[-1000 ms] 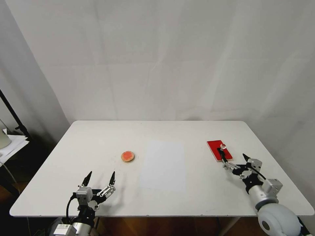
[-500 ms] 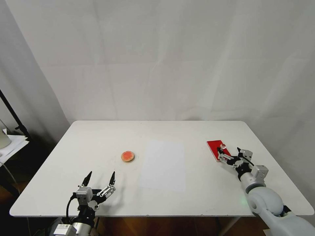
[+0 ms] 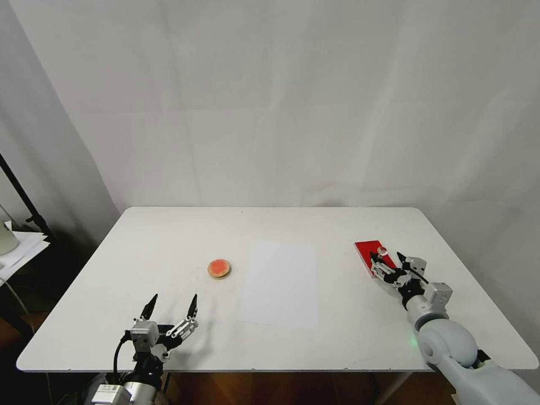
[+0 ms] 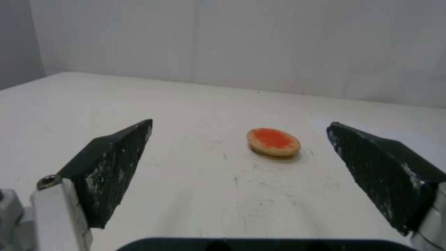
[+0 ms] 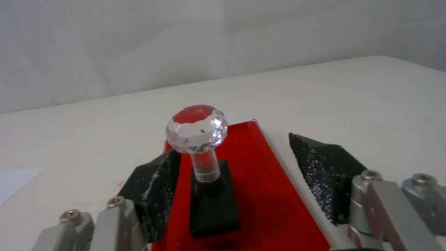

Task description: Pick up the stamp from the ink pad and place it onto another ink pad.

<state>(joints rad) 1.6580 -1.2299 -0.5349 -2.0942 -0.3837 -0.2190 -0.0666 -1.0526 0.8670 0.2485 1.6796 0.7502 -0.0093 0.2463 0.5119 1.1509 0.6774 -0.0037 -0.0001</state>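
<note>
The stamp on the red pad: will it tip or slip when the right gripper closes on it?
The stamp looks top-heavy: a faceted clear knob on a thin stem above a small black base, so an off-centre squeeze may tip it. The knob looks smooth, probably slippery. The closing right gripper straddles it over the ink pad; gripping the base seems safer.
</note>
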